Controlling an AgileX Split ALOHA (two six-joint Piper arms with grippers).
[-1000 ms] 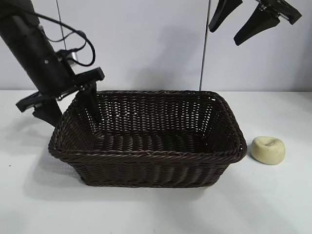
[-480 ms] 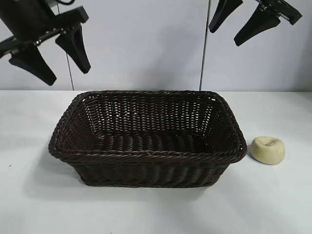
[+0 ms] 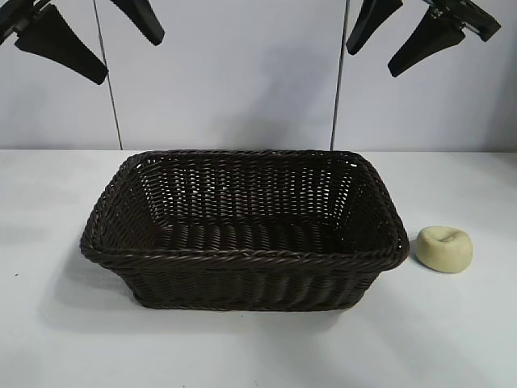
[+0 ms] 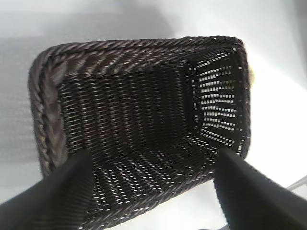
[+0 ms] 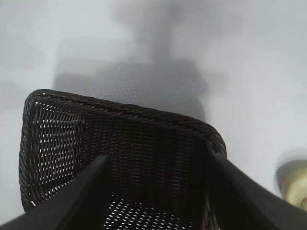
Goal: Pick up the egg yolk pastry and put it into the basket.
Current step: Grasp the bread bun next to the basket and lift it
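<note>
Resting on the white table nearest the camera, the basket sits with nothing inside it. Just beside its right end, apart from the rim, lies the egg yolk pastry, dent upward. Farther back and high above, my left gripper hangs over the basket's left end, fingers spread and holding nothing. My right gripper hangs over the right end, likewise spread and holding nothing.

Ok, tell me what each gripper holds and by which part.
Nothing is held. The left gripper and right gripper hang open above; the egg yolk pastry lies on the table beside the basket.
</note>
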